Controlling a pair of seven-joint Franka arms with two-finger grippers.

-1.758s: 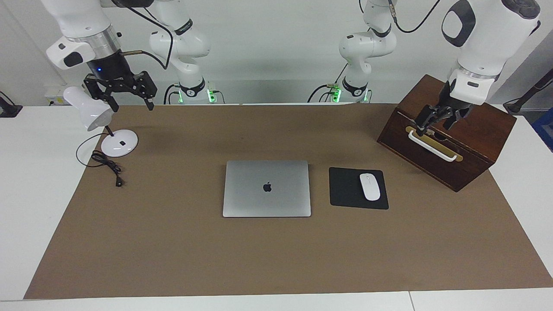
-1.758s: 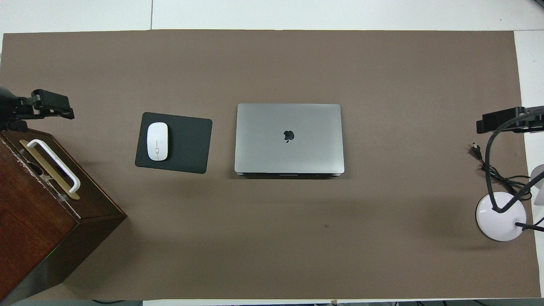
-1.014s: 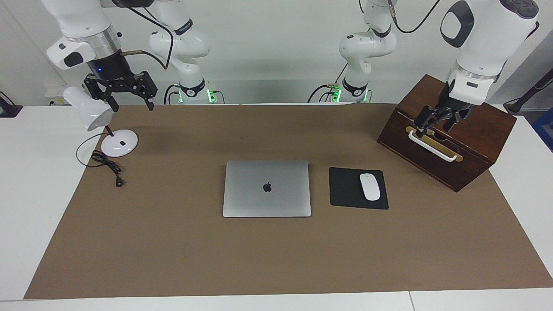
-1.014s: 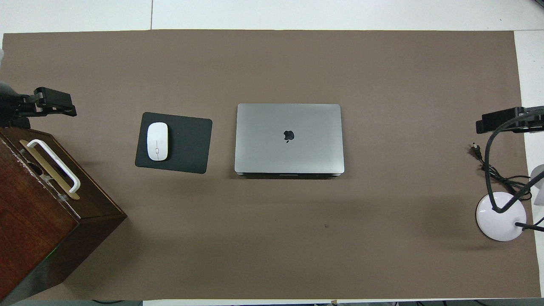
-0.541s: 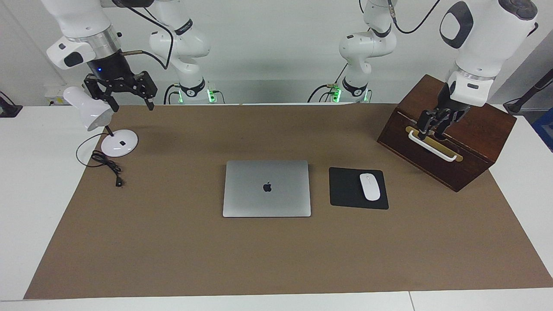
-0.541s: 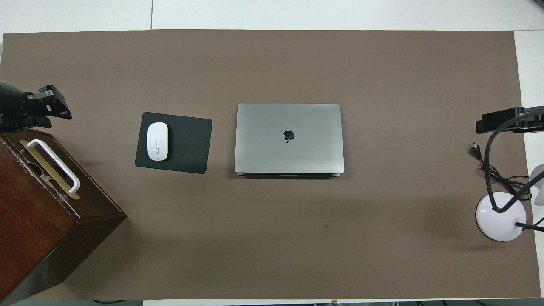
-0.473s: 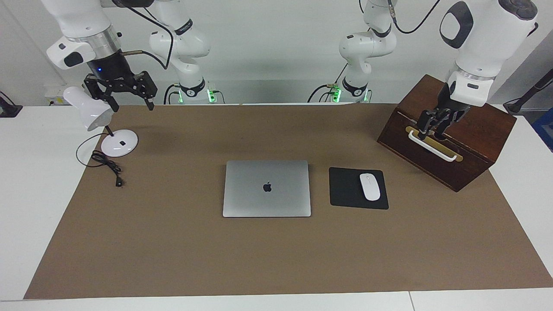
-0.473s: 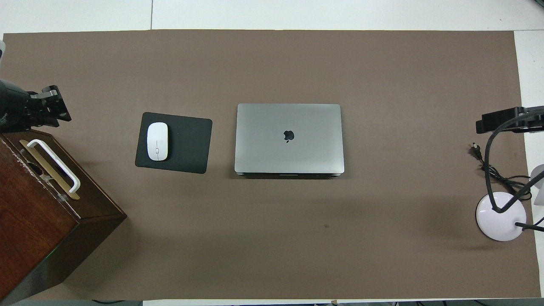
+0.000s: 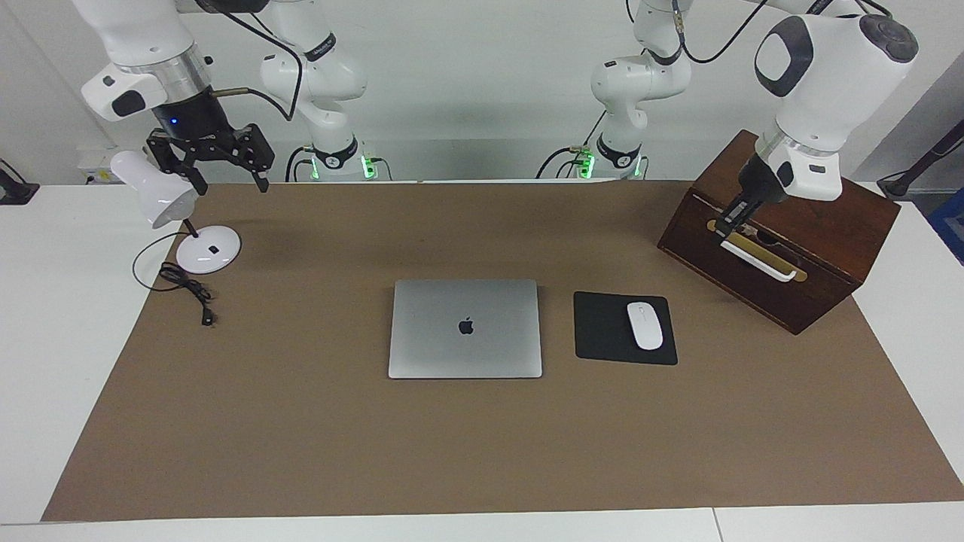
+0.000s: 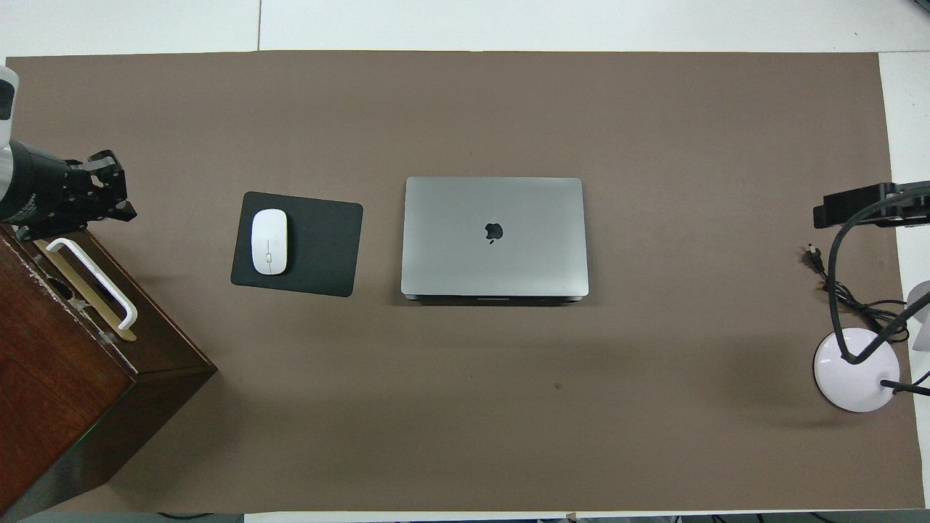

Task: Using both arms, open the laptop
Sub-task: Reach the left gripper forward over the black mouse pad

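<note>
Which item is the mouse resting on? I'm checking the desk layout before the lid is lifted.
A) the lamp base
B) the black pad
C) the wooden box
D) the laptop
B: the white mouse lies on the black pad, beside the closed laptop.

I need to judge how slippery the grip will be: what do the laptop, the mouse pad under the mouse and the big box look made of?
The laptop looks like brushed metal: even matte silver-grey with a soft sheen. The mouse pad looks like fabric or rubber: flat black, no glare. The box looks like varnished dark wood: reddish grain, light gloss, with a brass-coloured plate.
</note>
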